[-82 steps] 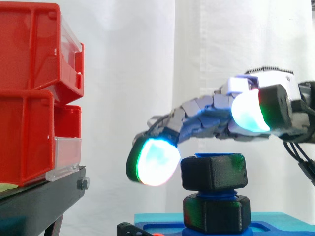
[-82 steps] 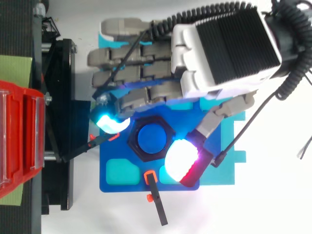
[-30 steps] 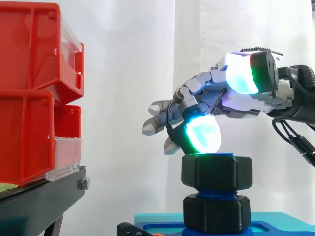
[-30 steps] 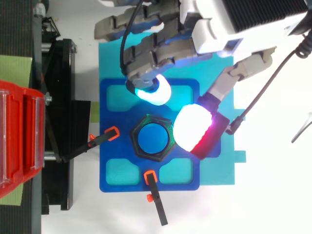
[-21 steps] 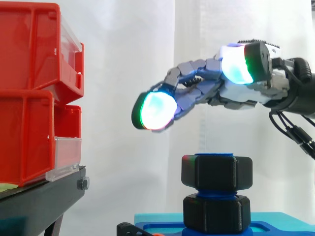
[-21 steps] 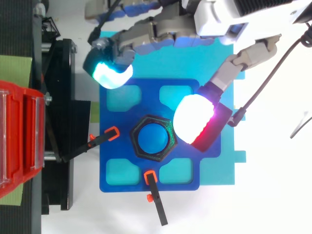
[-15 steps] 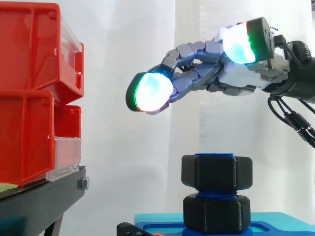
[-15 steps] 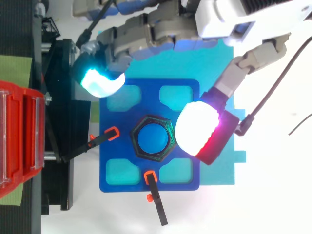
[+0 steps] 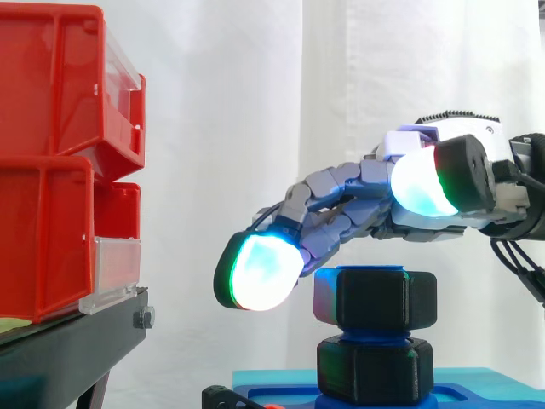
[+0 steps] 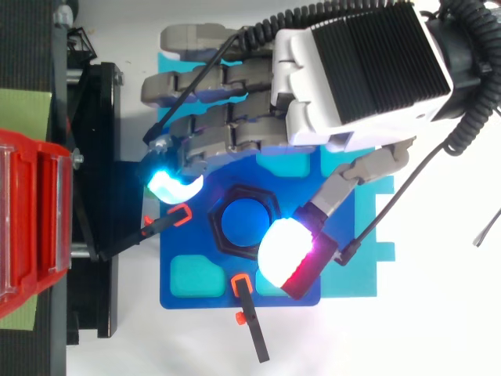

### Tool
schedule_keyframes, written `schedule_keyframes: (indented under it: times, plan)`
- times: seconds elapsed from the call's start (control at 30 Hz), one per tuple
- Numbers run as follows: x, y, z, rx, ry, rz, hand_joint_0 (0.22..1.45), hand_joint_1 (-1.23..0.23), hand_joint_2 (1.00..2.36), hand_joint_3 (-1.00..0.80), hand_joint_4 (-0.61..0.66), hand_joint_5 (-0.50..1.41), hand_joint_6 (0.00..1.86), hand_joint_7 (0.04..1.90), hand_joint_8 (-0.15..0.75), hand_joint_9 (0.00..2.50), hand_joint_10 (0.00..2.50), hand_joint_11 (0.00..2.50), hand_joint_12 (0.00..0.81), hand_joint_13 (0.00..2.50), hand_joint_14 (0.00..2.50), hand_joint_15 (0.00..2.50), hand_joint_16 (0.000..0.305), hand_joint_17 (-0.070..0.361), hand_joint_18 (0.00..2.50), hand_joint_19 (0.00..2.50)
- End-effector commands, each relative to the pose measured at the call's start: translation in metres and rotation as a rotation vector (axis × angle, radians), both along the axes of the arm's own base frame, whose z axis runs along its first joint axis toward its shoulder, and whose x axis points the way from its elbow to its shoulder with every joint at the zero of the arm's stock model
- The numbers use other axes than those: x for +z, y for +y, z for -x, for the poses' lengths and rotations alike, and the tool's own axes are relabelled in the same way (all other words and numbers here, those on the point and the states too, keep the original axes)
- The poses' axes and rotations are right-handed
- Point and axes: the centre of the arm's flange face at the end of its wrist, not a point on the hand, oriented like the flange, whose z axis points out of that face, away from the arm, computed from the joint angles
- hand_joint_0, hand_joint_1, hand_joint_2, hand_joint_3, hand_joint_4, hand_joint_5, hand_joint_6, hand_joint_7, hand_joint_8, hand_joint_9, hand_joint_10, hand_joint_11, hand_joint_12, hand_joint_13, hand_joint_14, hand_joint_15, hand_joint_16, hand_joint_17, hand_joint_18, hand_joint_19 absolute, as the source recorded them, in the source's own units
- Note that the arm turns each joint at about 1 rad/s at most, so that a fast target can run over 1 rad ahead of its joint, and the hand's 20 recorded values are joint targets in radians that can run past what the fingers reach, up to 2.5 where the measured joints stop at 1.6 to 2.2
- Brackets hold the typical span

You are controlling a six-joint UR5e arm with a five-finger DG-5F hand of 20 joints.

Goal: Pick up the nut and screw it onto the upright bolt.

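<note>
The hand [image 10: 356,74] had dropped back from above to straddle the nut [image 9: 375,298] on the upright bolt [image 10: 241,222]; fingers spread, gripping nothing yet; another tightening turn looked likely.

The hand [image 10: 356,74] hangs over the blue plate [image 10: 188,291]. The black nut [image 10: 214,225] sits on the blue bolt [image 10: 241,223], between a glowing fingertip and the glowing thumb.

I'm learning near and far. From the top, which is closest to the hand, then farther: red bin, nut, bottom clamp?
1. Nut, in the middle, right beside the hand.
2. Bottom clamp, low in the view, a little past the nut.
3. Red bin, far left.
</note>
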Motion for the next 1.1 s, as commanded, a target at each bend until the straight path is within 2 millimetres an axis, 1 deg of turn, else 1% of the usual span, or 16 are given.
schedule_keyframes:
  times: [0.0, 0.13, 0.27, 0.47, 0.57, 0.67, 0.9, 0.93, 1.07]
  plan:
    - [-0.001, 0.005, -0.001, 0.006, 0.007, -0.017, 0.48, -0.15, 1.00, -0.50, 0.21, -0.15, 0.50, 0.79, 0.251, 0.50, 0.00, 0.00, 0.324, 0.08, 0.00, 0.00, 0.042, 0.095, 0.00, 0.00]
    - [0.001, 0.010, -0.003, 0.013, 0.000, -0.019, 0.48, -0.15, 1.00, -0.50, 0.22, -0.13, 0.50, 0.89, 0.257, 0.51, 0.00, 0.00, 0.326, 0.09, 0.00, 0.00, 0.042, 0.095, 0.00, 0.00]
    - [0.001, 0.011, -0.003, 0.013, -0.002, -0.017, 0.48, -0.15, 1.00, -0.50, 0.24, -0.12, 0.50, 0.99, 0.266, 0.52, 0.00, 0.00, 0.327, 0.10, 0.00, 0.00, 0.042, 0.094, 0.00, 0.00]
    - [0.002, 0.014, -0.003, 0.020, 0.008, -0.018, 0.48, -0.15, 1.00, -0.50, 0.24, -0.11, 0.50, 1.00, 0.271, 0.54, 0.00, 0.00, 0.327, 0.13, 0.00, 0.00, 0.042, 0.094, 0.00, 0.00]
    - [0.001, 0.015, 0.000, 0.018, 0.034, -0.018, 0.48, -0.15, 1.00, -0.50, 0.25, -0.10, 0.50, 1.04, 0.276, 0.55, 0.00, 0.00, 0.325, 0.14, 0.00, 0.00, 0.041, 0.093, 0.00, 0.00]
    - [0.004, 0.015, -0.002, 0.019, 0.030, -0.018, 0.48, -0.15, 1.00, -0.50, 0.25, -0.09, 0.50, 1.06, 0.276, 0.56, 0.00, 0.00, 0.323, 0.15, 0.00, 0.00, 0.041, 0.093, 0.00, 0.00]
    - [0.005, 0.015, -0.002, 0.023, 0.031, -0.018, 0.49, -0.15, 1.00, -0.50, 0.25, -0.07, 0.50, 1.15, 0.282, 0.60, 0.00, 0.00, 0.320, 0.18, 0.00, 0.00, 0.040, 0.091, 0.00, 0.00]
    - [0.008, 0.014, -0.003, 0.022, 0.021, -0.017, 0.49, -0.16, 1.00, -0.50, 0.25, -0.07, 0.50, 1.17, 0.282, 0.61, 0.00, 0.00, 0.319, 0.19, 0.00, 0.00, 0.040, 0.090, 0.00, 0.00]
    - [0.008, 0.008, -0.003, 0.014, 0.016, -0.018, 0.49, -0.17, 1.00, -0.50, 0.24, -0.05, 0.50, 1.23, 0.289, 0.65, 0.00, 0.00, 0.318, 0.22, 0.00, 0.00, 0.039, 0.087, 0.00, 0.00]
